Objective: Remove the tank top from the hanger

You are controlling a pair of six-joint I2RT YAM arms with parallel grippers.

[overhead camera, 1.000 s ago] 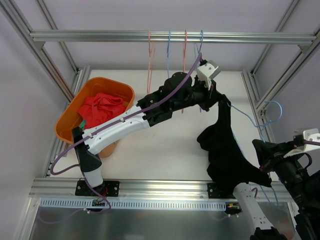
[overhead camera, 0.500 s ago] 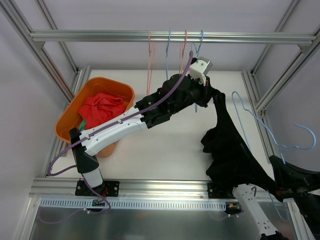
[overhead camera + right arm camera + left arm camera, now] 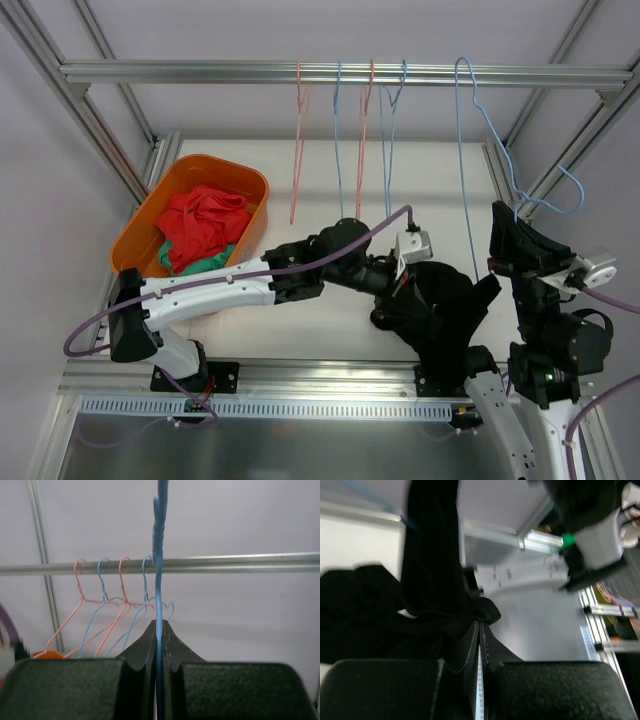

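The black tank top (image 3: pixel 445 312) hangs bunched over the white table at front right, still partly on the hanger. My left gripper (image 3: pixel 402 285) is shut on a fold of it; in the left wrist view the jaws (image 3: pixel 480 625) pinch black fabric (image 3: pixel 430 580). My right gripper (image 3: pixel 512 222) is shut on the blue wire hanger (image 3: pixel 462 150) and holds it up, its top reaching the rail. In the right wrist view the blue wire (image 3: pixel 159 580) runs straight up between the shut fingers (image 3: pixel 159 632).
Several pink and blue empty hangers (image 3: pixel 338 130) hang on the aluminium rail (image 3: pixel 200 72) at the back. An orange basket (image 3: pixel 140 225) with red and green clothes (image 3: pixel 205 215) stands at the left. Frame uprights flank both sides of the table.
My right gripper has swung the blue hanger up to the rail, with the tank top still caught on its lower end. My left gripper has pulled the tank top down and toward the front of the table.
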